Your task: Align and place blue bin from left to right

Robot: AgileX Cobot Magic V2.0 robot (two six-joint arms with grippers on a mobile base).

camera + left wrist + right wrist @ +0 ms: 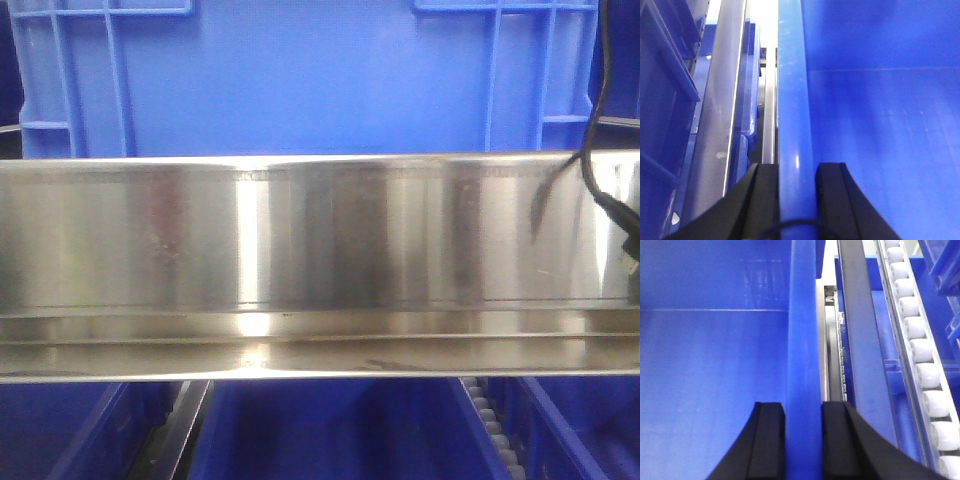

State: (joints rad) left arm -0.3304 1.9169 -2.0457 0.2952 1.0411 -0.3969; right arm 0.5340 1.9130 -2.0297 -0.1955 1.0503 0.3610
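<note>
The blue bin [310, 75] fills the top of the front view, its flat side wall and corner ribs showing above a shiny steel rail. In the left wrist view my left gripper [796, 172] is shut on the bin's left rim [792, 100], one black finger on each side of it, with the bin's inside [880, 125] to the right. In the right wrist view my right gripper [803, 412] is shut on the bin's right rim [802, 330], and the bin's inside [715, 365] lies to the left.
A wide steel rail [320, 260] crosses the front view, with a black cable [600, 150] hanging at its right end. Darker blue bins [330, 430] sit below it. A roller track [920, 360] runs along the right of the bin; a grey rail [720, 110] runs along its left.
</note>
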